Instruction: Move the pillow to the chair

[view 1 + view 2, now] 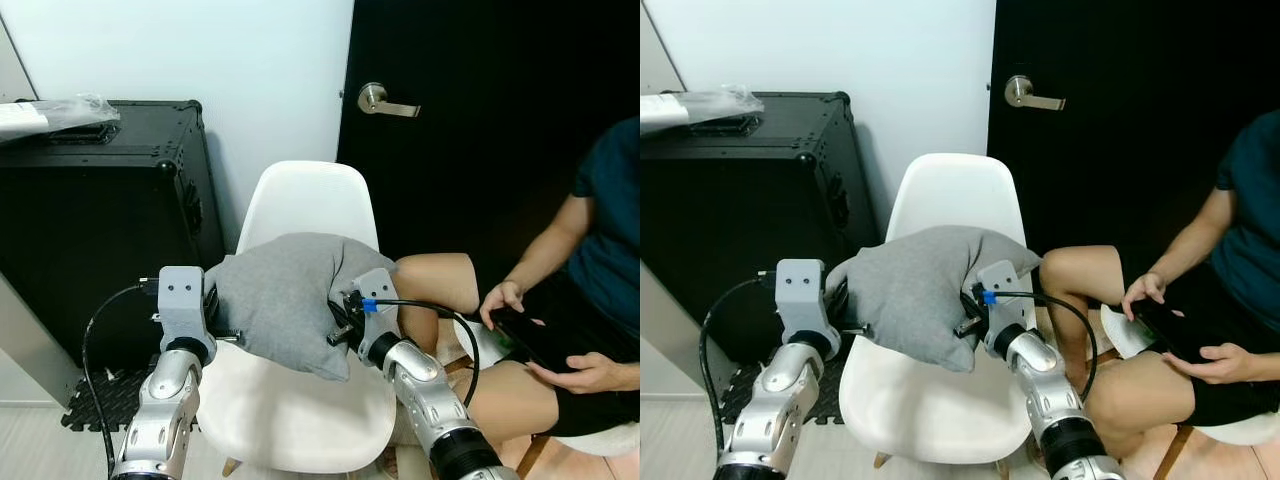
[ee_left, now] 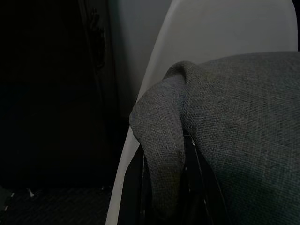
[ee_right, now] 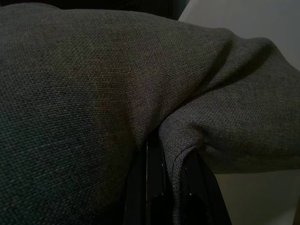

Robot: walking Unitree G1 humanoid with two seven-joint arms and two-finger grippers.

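The grey pillow [image 1: 285, 295] hung over the white chair [image 1: 300, 400], clear of the seat, its far edge near the backrest. The left gripper [image 2: 164, 197] pinched a fold at its left edge; the right gripper [image 3: 171, 187] pinched a fold at its right edge. A black case [image 1: 100, 210] stood just left of the chair, a person's knee [image 1: 440, 275] close on the right. No writing was readable.

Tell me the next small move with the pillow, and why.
Probably lower it a little further onto the seat, then let go. The grey pillow hangs over the white chair, pinched at its edges by the left pincer and the right pincer, and its underside seems not yet settled on the seat.
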